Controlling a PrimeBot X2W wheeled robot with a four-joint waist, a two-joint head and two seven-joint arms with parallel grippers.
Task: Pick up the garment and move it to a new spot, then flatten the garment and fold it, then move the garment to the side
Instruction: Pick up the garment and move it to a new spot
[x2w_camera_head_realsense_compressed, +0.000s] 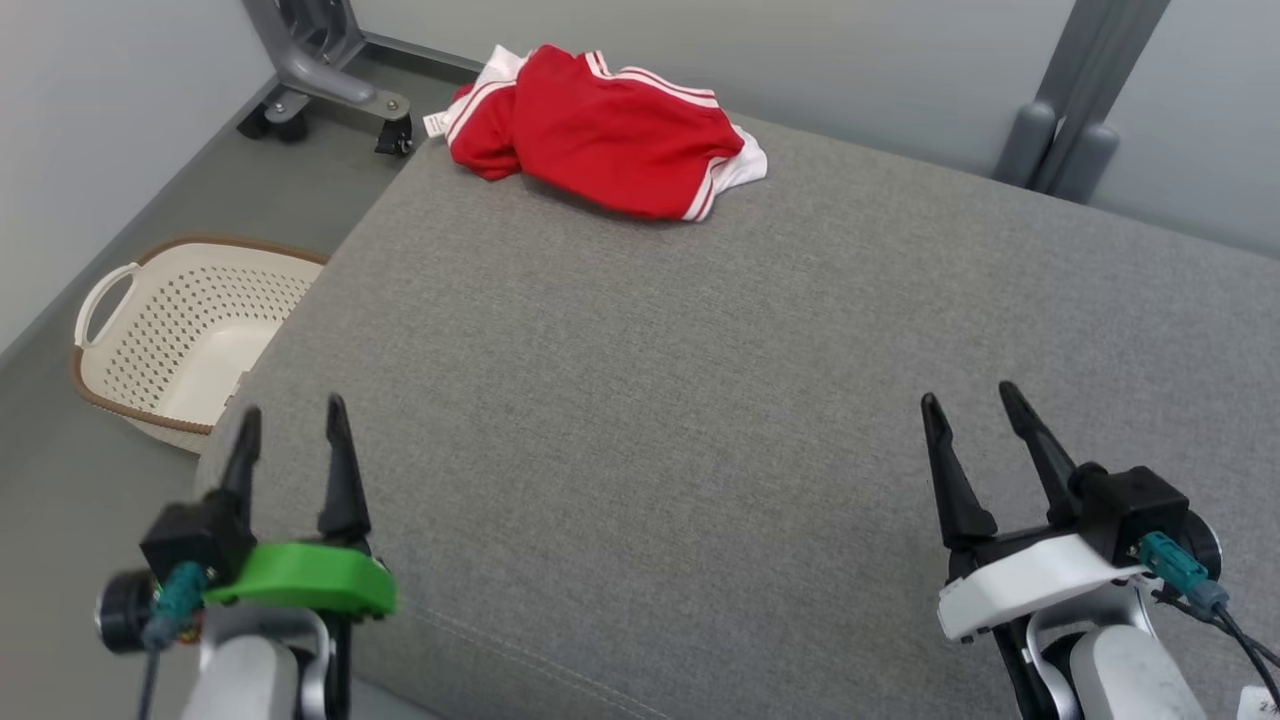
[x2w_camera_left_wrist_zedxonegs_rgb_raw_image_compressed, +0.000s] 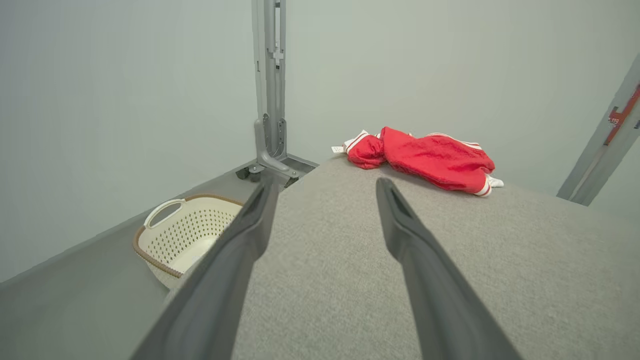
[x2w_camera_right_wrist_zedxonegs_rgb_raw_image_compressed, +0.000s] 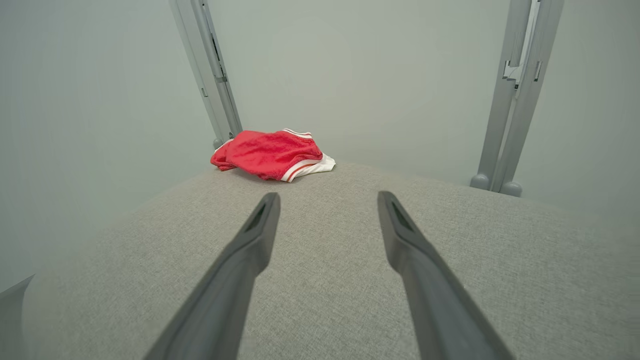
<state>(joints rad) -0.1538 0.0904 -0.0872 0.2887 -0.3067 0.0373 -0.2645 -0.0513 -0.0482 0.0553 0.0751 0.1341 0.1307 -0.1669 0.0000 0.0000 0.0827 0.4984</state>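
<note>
- Nearest me, my left gripper (x2w_camera_head_realsense_compressed: 293, 407), the one with the green mount, is over the near left corner of the grey cushion (x2w_camera_head_realsense_compressed: 700, 400). Its fingers are spread wide with nothing between them.
- My right gripper (x2w_camera_head_realsense_compressed: 970, 394), on the white mount, is over the near right of the cushion. Its fingers are likewise wide apart and empty.
- Ahead of both grippers I see bare grey fabric.
- On the floor just beside the cushion's left edge stands a cream perforated basket (x2w_camera_head_realsense_compressed: 190, 330) with a brown rim.
- At the far left corner of the cushion lies the garment (x2w_camera_head_realsense_compressed: 600, 130), red with white stripes. It is crumpled in a heap, with a small white tag poking out at its left end, and is well apart from both grippers.
- Behind it I see a grey stand (x2w_camera_head_realsense_compressed: 320, 70) on castors at the left and a grey post (x2w_camera_head_realsense_compressed: 1080, 100) at the right, against a pale wall.
</note>
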